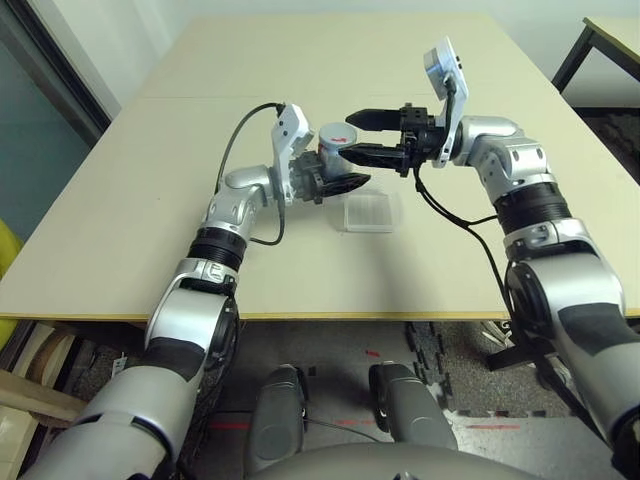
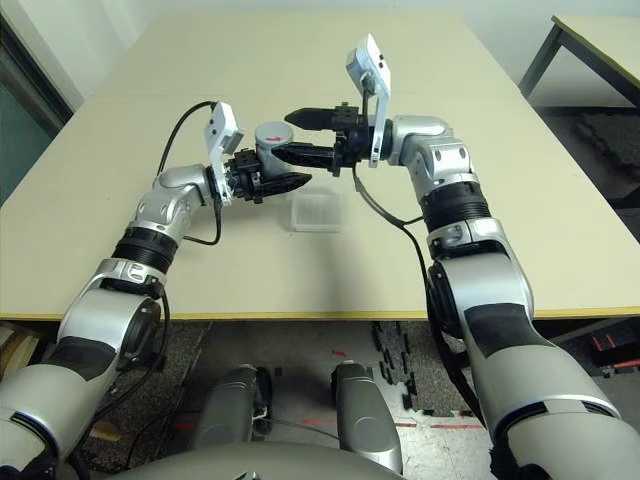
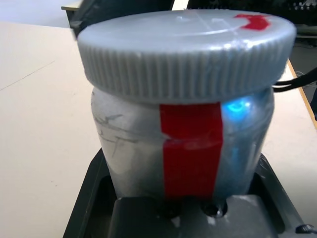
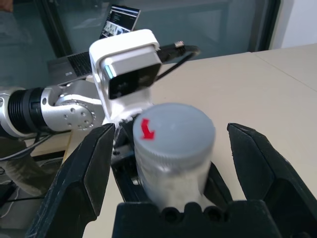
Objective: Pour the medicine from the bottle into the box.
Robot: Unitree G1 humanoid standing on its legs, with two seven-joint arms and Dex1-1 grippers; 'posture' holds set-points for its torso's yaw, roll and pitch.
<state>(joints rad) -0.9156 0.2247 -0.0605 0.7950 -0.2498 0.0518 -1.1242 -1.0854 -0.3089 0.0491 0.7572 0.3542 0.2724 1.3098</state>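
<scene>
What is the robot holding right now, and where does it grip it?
The left pincer clamps the bottle around its lower body, upright, cap still on. The right pincer stands open around the cap, a finger on each side, not gripping it.

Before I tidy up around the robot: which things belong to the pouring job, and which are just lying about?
Job:
- bottle, cap on, held in the left gripper
- clear box on the table
- right gripper, fingers open around the cap

Just about:
- second table at far right
</scene>
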